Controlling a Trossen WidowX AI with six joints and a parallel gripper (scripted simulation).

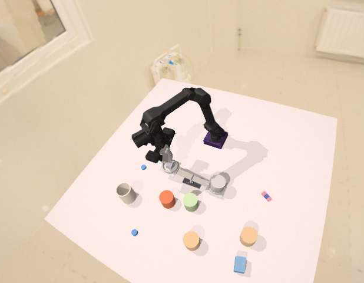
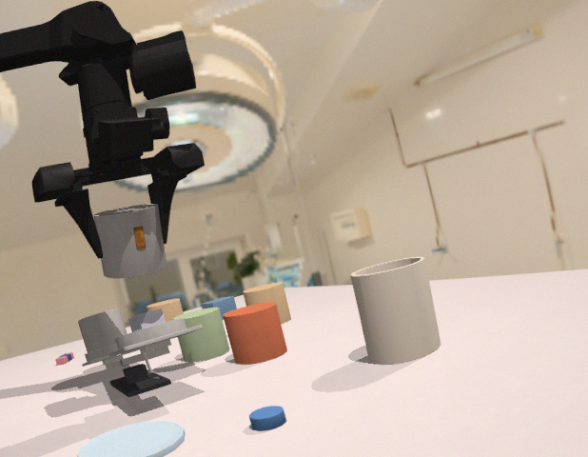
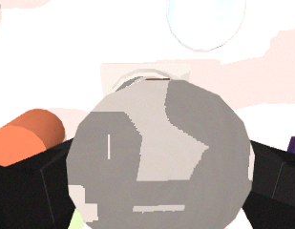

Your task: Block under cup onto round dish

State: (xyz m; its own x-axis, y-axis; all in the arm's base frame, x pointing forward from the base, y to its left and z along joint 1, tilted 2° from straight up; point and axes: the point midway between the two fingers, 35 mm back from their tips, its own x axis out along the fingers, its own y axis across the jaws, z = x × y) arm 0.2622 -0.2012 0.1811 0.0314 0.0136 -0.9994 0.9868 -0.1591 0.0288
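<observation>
Aloft, cup (image 2: 129, 242): pinched between the gripper (image 2: 125, 230) fingers, clear above the balance (image 2: 137, 344), toward the bench's left edge.
Block (image 1: 170, 165): uncovered on the balance's near pan.
Other cup (image 1: 218, 183): seated on the opposite pan.
Dish (image 2: 131, 439): pale blue, beside the balance.
Neighbours: red cylinder (image 2: 255, 331), green cylinder (image 2: 205, 333), open grey tube (image 2: 395, 308).
</observation>
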